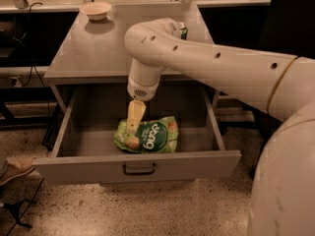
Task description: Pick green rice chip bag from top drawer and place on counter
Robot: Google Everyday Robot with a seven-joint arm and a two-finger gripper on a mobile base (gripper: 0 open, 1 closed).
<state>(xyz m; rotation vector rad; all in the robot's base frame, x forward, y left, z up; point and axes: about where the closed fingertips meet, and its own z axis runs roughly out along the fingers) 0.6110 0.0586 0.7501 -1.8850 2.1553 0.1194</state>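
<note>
Grey cabinet with its drawer (206, 162) pulled open, bag (150, 135) on the drawer floor.
Bag lies flat at front middle, long axis left-right. End effector (131, 129) hangs tip-down at its left end, touching or just above, so most of the bag lies to its right in view; parted or closed, I cannot tell. Behind, the worktop (93, 53) carries a bowl (96, 10).

One desk (93, 53) carries one bowl (96, 10) at its eleven o'clock corner and one green can (182, 31) toward one o'clock, partly hidden by the one arm (206, 65). One top drawer (74, 168) stands open, with one handle (139, 169) and one green rice chip bag (152, 135) inside. One tool (132, 127) hangs at the bag's nine o'clock end. One shoe (17, 167) lies at eight o'clock on the floor.
</note>
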